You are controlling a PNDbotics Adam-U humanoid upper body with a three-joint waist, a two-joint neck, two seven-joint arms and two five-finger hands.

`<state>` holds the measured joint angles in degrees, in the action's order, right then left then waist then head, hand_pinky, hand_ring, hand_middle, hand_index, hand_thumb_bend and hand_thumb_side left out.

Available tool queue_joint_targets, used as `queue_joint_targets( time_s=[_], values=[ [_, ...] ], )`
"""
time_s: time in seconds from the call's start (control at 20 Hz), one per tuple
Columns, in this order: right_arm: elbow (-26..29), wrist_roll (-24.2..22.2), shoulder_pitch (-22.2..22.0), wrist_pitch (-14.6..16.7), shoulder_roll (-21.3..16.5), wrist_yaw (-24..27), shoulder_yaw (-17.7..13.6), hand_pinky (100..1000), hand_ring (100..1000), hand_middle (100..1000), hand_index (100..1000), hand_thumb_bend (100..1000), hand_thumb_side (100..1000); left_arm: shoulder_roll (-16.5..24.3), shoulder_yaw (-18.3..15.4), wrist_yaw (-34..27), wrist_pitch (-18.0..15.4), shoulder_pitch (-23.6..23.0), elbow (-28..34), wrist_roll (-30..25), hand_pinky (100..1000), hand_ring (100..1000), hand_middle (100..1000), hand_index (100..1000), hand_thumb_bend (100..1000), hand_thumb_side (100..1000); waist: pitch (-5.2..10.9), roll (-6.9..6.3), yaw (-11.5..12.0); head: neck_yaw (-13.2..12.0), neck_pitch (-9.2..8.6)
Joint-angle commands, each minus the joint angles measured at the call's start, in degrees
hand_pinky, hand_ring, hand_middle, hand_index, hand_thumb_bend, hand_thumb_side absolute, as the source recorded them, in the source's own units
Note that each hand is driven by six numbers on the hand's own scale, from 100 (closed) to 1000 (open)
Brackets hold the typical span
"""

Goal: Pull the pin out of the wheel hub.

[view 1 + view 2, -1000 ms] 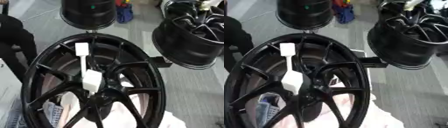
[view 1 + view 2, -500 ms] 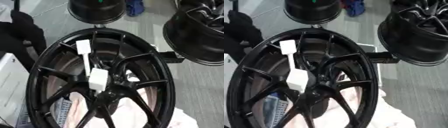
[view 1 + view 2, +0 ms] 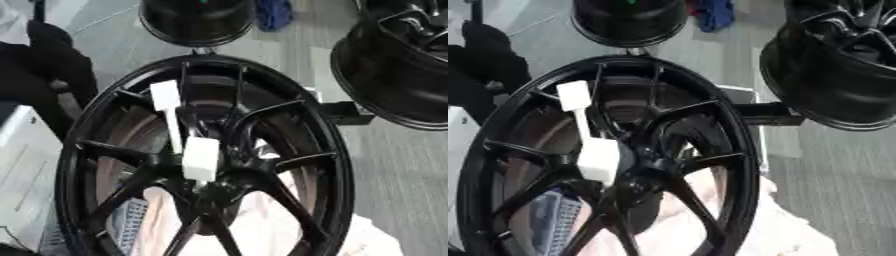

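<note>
Left eye view: glossy black spoked wheel hub (image 3: 289, 145) holds blocky white pin (image 3: 199, 159).

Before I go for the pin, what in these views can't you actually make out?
- Robot hands: in neither eye view.
- White pin tip: its seat in the wheel hub is lost in black blur.
- Wheel's lower rim: cut by the bottom edge.
- Pale cloth behind the spokes: partly hidden.

Grey floor (image 3: 402, 175) (black wheels (image 3: 842, 70) on it)
</note>
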<state>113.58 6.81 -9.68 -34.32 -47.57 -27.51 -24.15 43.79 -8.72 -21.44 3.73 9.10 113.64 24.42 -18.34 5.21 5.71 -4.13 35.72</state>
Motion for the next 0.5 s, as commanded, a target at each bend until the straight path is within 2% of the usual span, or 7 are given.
queue_joint_targets(
  time_s=[0.05,0.2,0.3,0.4,0.5],
  values=[
    [1.01,1.50,-0.47,-0.27,-0.69,-1.15,-2.34,832,930,906,876,100,201,1.36,-0.81,0.41,0.01,0.14,0.95,0.00,902,596,719,668,100,556,0.72,-0.39,-0.43,-0.17,0.27],
    [1.01,4.00,-0.56,0.32,-0.19,-0.87,-2.91,800,912,874,862,100,167,1.35,-0.78,0.46,0.06,0.16,0.95,-0.01,902,595,719,667,100,556,0.58,-0.42,-0.52,-0.27,0.38],
    [1.01,5.79,-0.19,0.68,-0.07,0.02,-3.32,738,863,790,833,100,100,1.39,-0.77,0.50,0.02,0.24,0.95,-0.04,901,595,719,667,100,555,0.52,-0.40,-0.58,-0.37,0.44],
    [1.01,7.47,0.14,1.20,-0.04,1.45,-3.55,710,837,751,809,100,111,1.41,-0.74,0.52,0.01,0.32,0.95,-0.07,901,595,719,667,100,555,0.46,-0.38,-0.60,-0.53,0.47],
    [1.01,9.16,0.44,1.99,-0.15,2.89,-3.42,689,819,729,797,100,165,1.42,-0.71,0.53,-0.03,0.43,0.95,-0.10,901,595,719,667,100,554,0.39,-0.39,-0.54,-0.64,0.43]
  ],
)
